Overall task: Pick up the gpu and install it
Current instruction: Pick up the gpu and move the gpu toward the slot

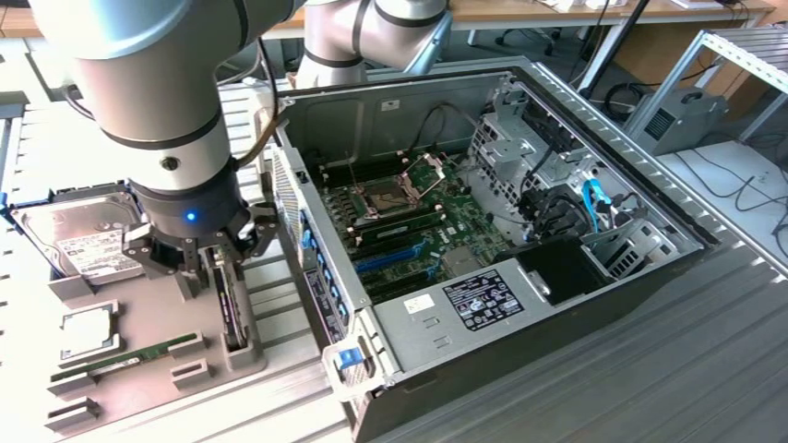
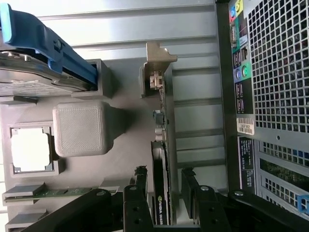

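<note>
Grey parts tray (image 1: 142, 309) beside the open computer case (image 1: 314, 120) carries the gpu (image 1: 229, 318). I find the card standing on its long edge in a slot of that tray, on the side nearest the case, with its silvery bracket (image 2: 157, 72) at the end away from the claw. Gripper (image 1: 207, 268) is lowered over the card; in the wrist view I see its two fingers (image 2: 141, 186) apart, one on each side of the dark card body, with a sliver of clear space on both sides, so I record the claw as spread and straddling, not clamped and holding nothing. Other items on the tray: a hard drive (image 1: 92, 245) in its blue carrier, a processor (image 1: 89, 329) in a square recess, and a green memory stick (image 1: 124, 358) standing on its long edge; none is touched. Inside the case the motherboard (image 1: 431, 217) lies exposed, and the blue expansion slots (image 1: 388, 258) appear unoccupied, though I cannot confirm which one is meant for the card. Assessment of progress: early. Approach and alignment over the card look complete; the grasp is not yet made, the card is not lifted, and nothing has been carried to or seated in the case. By my reckoning the whole of the pick, the transfer and the installation are outstanding
</note>
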`<move>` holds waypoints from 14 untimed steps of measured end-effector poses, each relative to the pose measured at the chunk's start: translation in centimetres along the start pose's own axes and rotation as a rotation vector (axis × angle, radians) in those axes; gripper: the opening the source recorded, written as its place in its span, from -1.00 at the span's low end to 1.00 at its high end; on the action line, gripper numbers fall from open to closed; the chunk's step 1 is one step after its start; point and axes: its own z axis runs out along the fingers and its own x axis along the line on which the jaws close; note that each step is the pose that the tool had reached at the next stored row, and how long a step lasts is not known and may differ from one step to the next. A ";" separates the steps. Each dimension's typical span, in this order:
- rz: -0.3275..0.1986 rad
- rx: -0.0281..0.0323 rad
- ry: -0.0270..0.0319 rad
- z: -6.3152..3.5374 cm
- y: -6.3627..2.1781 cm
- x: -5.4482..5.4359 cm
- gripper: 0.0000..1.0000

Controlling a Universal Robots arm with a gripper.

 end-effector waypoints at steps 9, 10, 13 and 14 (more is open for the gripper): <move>0.000 0.0000 0.0000 0.91 0.33 0.1 -0.16; 0.000 0.0000 0.0001 0.98 0.33 0.1 -0.16; 0.000 0.0000 0.0001 1.20 0.32 0.1 -0.16; 0.000 0.0001 0.0001 1.28 0.32 0.1 -0.16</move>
